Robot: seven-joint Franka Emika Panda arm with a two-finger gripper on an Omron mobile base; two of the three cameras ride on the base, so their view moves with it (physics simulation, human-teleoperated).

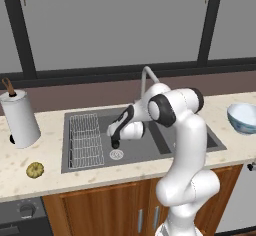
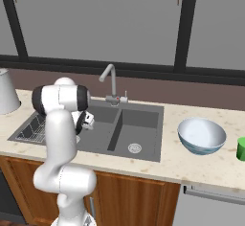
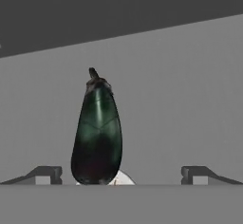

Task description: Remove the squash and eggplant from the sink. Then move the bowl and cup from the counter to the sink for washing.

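My gripper (image 3: 122, 175) hangs open, pointing down into the left basin of the dark grey sink (image 1: 134, 149). The near-black eggplant (image 3: 97, 133) lies on the basin floor between my fingertips (image 3: 47, 174), closer to the left one, with its stem end pointing away from my hand. In the left base view the gripper (image 1: 116, 141) is just above the drain. The yellow-brown squash (image 1: 35, 169) rests on the counter (image 1: 50, 180) left of the sink. The bowl (image 2: 201, 135) and the green cup (image 2: 241, 149) stand on the counter right of the sink.
A wire rack (image 1: 85, 140) fills the left part of the left basin. The curved steel faucet (image 1: 147, 75) rises behind the sink. A paper towel roll (image 1: 20, 117) stands at the far left of the counter.
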